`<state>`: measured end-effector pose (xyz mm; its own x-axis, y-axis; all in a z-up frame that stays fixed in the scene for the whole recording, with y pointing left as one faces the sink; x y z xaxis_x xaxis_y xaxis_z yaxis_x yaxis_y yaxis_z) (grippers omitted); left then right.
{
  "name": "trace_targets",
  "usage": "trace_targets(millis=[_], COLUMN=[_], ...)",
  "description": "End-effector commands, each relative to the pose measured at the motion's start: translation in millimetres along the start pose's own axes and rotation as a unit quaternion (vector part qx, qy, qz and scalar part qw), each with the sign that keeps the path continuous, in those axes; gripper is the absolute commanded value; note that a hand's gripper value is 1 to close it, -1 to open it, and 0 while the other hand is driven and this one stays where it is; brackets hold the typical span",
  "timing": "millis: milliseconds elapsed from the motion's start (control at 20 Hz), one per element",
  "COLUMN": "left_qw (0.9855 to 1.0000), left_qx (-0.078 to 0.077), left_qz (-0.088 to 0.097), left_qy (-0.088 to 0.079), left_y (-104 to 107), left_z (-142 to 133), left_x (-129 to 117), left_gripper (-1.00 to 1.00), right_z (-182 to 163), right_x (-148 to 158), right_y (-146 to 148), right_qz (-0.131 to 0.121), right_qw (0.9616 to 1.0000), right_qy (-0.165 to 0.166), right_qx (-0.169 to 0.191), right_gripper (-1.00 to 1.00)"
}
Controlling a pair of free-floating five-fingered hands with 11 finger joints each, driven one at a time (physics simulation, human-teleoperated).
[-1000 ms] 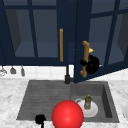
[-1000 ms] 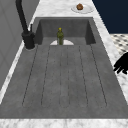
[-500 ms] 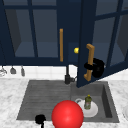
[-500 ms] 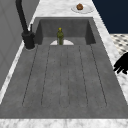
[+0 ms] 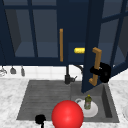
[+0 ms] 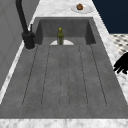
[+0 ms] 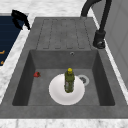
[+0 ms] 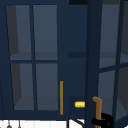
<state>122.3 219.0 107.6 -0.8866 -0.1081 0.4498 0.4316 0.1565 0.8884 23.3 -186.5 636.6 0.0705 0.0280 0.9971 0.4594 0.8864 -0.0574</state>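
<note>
Wall cabinet in dark blue with glass panes, above a grey sink set in a pale marbled tabletop. Its right door stands swung partly open toward the viewer, at an angle. The right robot hand is clamped on the lower part of that door's brass handle, fingers curled round it. Inside, on the cabinet's low shelf, lies 1 small yellow object. The left door is closed, its own brass handle upright.

The left robot hand hangs idle over the near left edge of the sink, fingers loose and apart, holding nothing.

In the basin on the right, a green bottle stands upright on a white plate. A black faucet rises at the far rim. A red ball sits large in the near foreground.

My reading: the door is mid-swing under a firm grip. Any further swing calls for the right robot hand to follow the handle's arc, keeping clear of the faucet below.
</note>
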Motion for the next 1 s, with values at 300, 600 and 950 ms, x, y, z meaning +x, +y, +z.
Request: trace_targets(millis=[300, 600, 950], left_qw=[1.0000, 1.0000, 1.0000], left_qx=[0.000, 0.000, 0.000], left_qz=[0.000, 0.000, 0.000], left_qy=[0.000, 0.000, 0.000], left_y=[0.0, 0.0, 0.0], left_z=[0.0, 0.0, 0.0], left_x=[0.0, 0.0, 0.0], left_gripper=[0.00, 0.00, 0.00], right_z=[8.9, 13.6, 8.0], right_x=[-8.1, -7.6, 0.4], right_y=[-72.6, -114.5, -157.7], right_qz=[-0.004, -0.002, -0.007], right_qw=[0.9995, 0.9978, 0.9947], right_qy=[0.000, -0.002, -0.015], right_qx=[0.032, 0.066, 0.101], right_gripper=[1.00, 1.00, 1.00])
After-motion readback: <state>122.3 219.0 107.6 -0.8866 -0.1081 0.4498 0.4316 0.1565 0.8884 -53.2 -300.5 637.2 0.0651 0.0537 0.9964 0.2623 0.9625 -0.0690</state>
